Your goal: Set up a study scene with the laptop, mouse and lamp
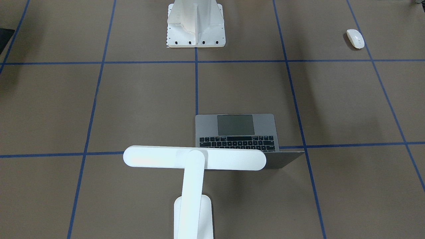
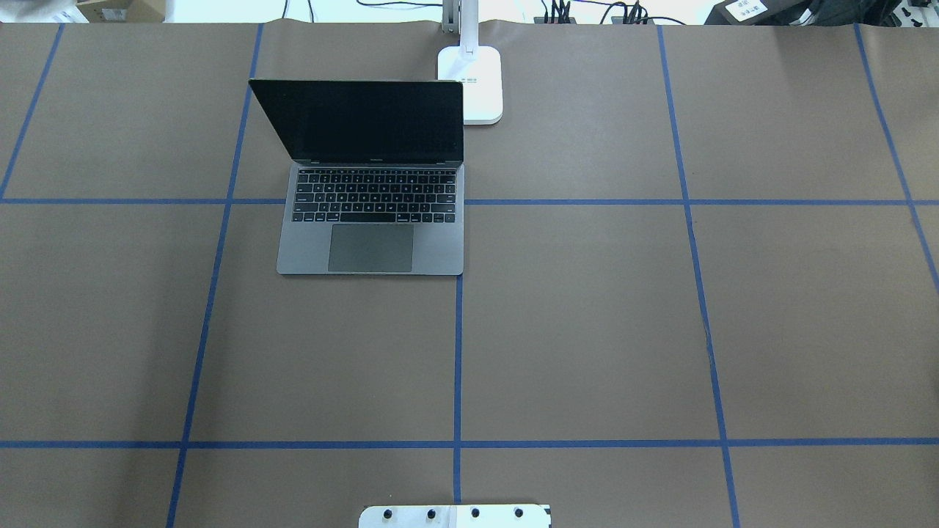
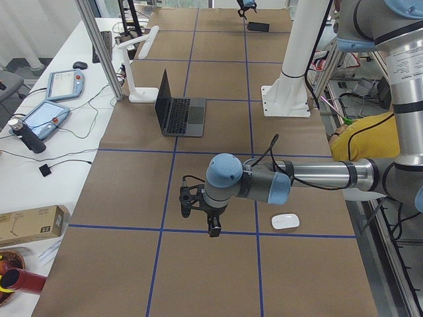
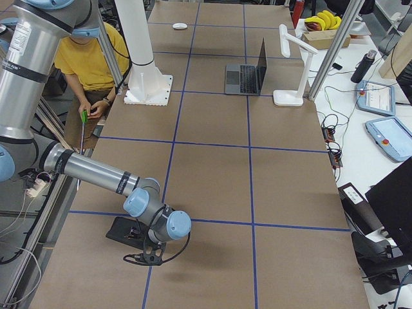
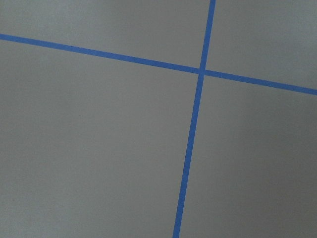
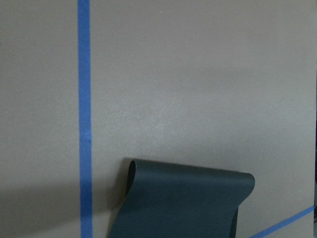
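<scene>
The laptop [image 2: 370,220] stands open on the table, its dark screen upright and its keyboard towards the robot; it also shows in the front view [image 1: 235,132]. The white lamp [image 1: 194,159] stands just behind it, its base [image 2: 471,81] at the far edge. The white mouse [image 1: 355,38] lies alone near the robot's side, by the left arm [image 3: 285,221]. My left gripper [image 3: 198,212] hovers over bare table left of the mouse. My right gripper [image 4: 151,252] hangs beside a folded black pad [image 4: 125,233]. Both are open.
The white ribbed pedestal [image 1: 196,23] with its bolted plate stands at the table's middle on the robot's side. The black pad also shows in the right wrist view [image 6: 183,203]. A side bench [image 4: 380,109] holds tablets and cables. A person in yellow [image 4: 87,64] sits beside the table.
</scene>
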Robot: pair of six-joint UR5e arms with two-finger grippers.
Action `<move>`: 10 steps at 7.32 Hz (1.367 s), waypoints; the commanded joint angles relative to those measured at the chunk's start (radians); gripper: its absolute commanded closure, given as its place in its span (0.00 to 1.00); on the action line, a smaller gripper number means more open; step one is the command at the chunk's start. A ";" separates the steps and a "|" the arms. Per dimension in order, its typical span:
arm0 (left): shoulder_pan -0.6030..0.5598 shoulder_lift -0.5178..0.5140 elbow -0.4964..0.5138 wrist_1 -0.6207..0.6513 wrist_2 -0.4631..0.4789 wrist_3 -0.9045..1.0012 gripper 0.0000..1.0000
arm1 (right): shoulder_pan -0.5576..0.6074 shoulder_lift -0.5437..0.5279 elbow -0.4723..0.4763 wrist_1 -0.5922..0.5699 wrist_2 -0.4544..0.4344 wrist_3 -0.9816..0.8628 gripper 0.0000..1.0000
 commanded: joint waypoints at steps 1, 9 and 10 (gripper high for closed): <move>0.000 0.000 0.002 0.000 0.000 0.016 0.00 | -0.005 0.021 -0.060 0.001 0.059 0.009 0.06; 0.000 0.007 0.000 0.000 0.002 0.016 0.00 | -0.068 0.074 -0.126 0.001 0.073 -0.007 0.28; 0.000 0.007 0.000 0.000 0.002 0.016 0.00 | -0.073 0.074 -0.123 0.003 0.073 -0.008 0.41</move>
